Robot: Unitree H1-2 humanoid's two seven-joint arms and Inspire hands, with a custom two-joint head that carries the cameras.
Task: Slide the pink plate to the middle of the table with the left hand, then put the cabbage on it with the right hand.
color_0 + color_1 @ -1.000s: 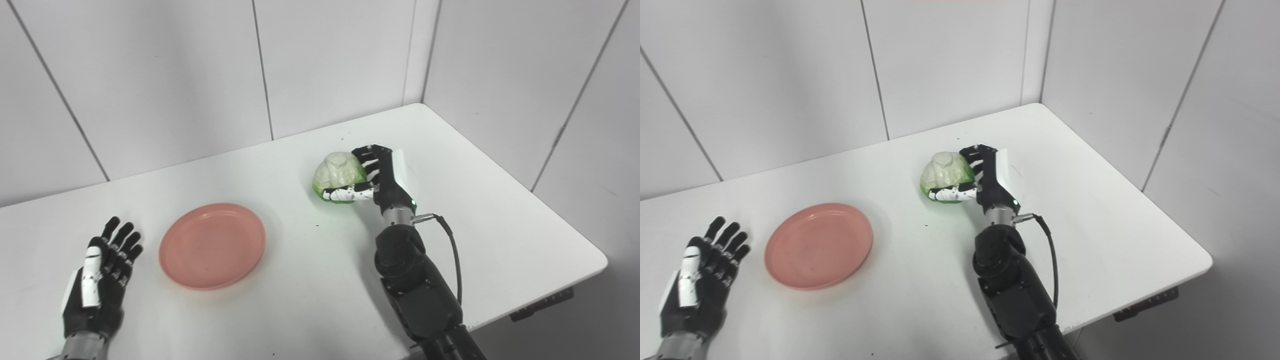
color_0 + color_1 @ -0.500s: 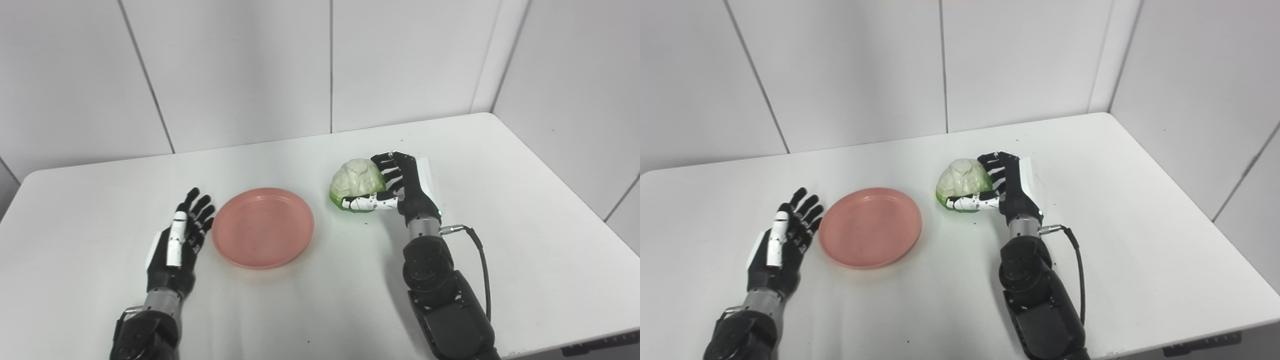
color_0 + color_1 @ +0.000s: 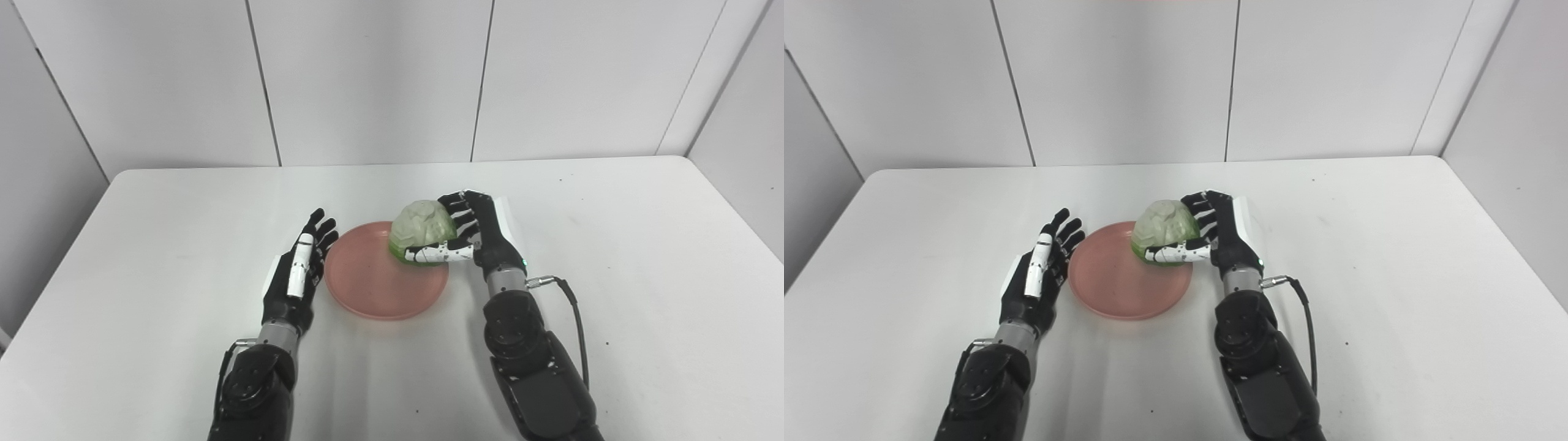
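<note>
The pink plate (image 3: 373, 288) lies near the middle of the white table (image 3: 643, 257). My right hand (image 3: 474, 236) is shut on the pale green cabbage (image 3: 421, 228) and holds it over the plate's far right rim, just above or touching it; I cannot tell which. My left hand (image 3: 297, 272) is open, fingers spread and upright, right beside the plate's left rim. The same scene shows in the right eye view, with the cabbage (image 3: 1162, 228) over the plate (image 3: 1118, 285).
White wall panels (image 3: 367, 79) close the table's far side and right corner. The table's left edge (image 3: 61, 257) is in view. A black cable (image 3: 569, 300) runs from my right wrist.
The camera has swung left, so the whole picture has shifted. My right hand has carried the cabbage left to the plate's right rim. My left hand stays open beside the plate.
</note>
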